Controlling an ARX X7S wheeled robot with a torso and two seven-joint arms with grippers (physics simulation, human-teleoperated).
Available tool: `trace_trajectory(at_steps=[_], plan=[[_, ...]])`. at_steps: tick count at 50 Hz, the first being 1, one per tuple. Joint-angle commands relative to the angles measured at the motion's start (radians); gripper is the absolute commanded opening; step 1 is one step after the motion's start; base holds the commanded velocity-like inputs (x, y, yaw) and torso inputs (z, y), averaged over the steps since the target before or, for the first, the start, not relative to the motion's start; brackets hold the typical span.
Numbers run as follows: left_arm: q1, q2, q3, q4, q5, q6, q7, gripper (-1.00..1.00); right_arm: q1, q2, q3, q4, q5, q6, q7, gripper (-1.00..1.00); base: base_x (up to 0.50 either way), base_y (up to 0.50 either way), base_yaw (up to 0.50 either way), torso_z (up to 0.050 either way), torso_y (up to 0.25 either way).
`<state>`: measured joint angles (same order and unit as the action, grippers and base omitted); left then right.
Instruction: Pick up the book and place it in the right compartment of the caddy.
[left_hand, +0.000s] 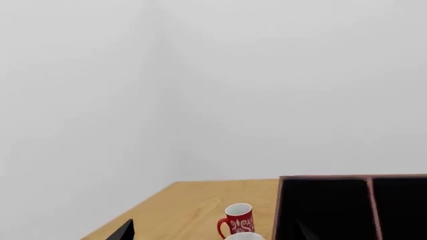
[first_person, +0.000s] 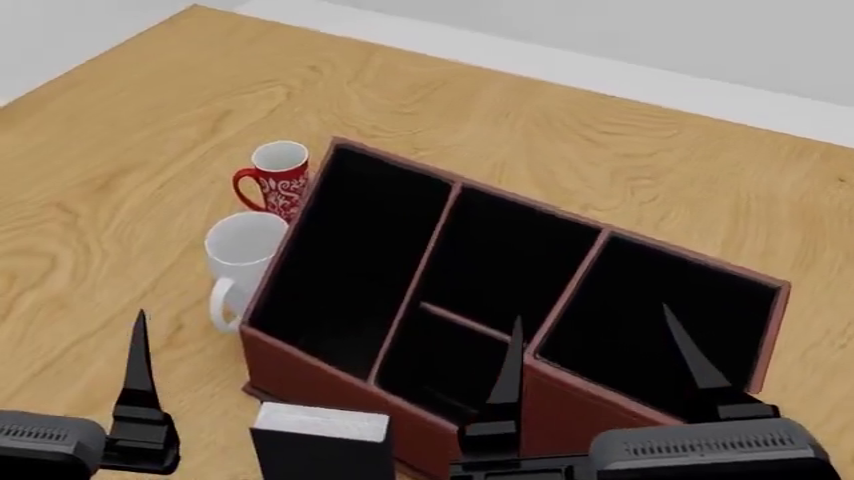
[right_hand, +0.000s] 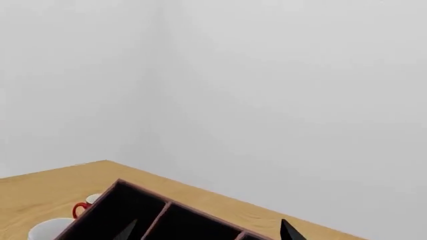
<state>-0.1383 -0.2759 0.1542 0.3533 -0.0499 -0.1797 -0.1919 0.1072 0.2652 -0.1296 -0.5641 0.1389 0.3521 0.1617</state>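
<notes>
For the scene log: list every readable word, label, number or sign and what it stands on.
None readable anywhere.
Red ceramic mug: white ornamental pattern only, no letters.
Plain white mug, black hardcover book, reddish-brown leather-look caddy: no markings visible.

One caddy with four black-lined compartments, one black book, two mugs, one red patterned and one white, one wooden table, two grippers, left and right
</notes>
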Motion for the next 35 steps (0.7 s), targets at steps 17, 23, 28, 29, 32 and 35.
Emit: trace_trajectory(at_steps=[17, 23, 28, 29, 32, 35], plan=[[-0.001, -0.011, 0.007, 0.009, -0.009, -0.005, -0.010, 1.00, 0.011, 0.013, -0.031, -0.004, -0.032, 0.022, 0.034, 1.00, 0.00, 0.00, 0.18, 0.000, 0.000], [0.000, -0.013, 0.006, 0.008, -0.011, 0.000, -0.013, 1.00, 0.007, 0.014, -0.024, -0.009, -0.018, 0.021, 0.034, 1.00, 0.27, -0.42, 0.00, 0.000, 0.000], [0.002, -0.015, 0.009, 0.013, -0.012, -0.003, -0.016, 1.00, 0.005, 0.014, -0.027, -0.007, -0.032, 0.013, 0.048, 1.00, 0.32, -0.36, 0.00, 0.000, 0.000], [0.002, -0.015, 0.009, 0.012, -0.012, -0.002, -0.016, 1.00, 0.010, 0.015, -0.030, -0.008, -0.035, 0.029, 0.051, 1.00, 0.22, -0.12, 0.00, 0.000, 0.000], [0.001, -0.016, 0.010, 0.008, -0.013, 0.002, -0.016, 1.00, 0.010, 0.020, -0.038, -0.011, -0.040, 0.031, 0.049, 1.00, -0.01, 0.00, 0.00, 0.000, 0.000], [0.001, -0.017, 0.010, 0.010, -0.015, 0.001, -0.017, 1.00, 0.009, 0.023, -0.040, -0.012, -0.041, 0.033, 0.050, 1.00, 0.00, 0.00, 0.00, 0.000, 0.000]])
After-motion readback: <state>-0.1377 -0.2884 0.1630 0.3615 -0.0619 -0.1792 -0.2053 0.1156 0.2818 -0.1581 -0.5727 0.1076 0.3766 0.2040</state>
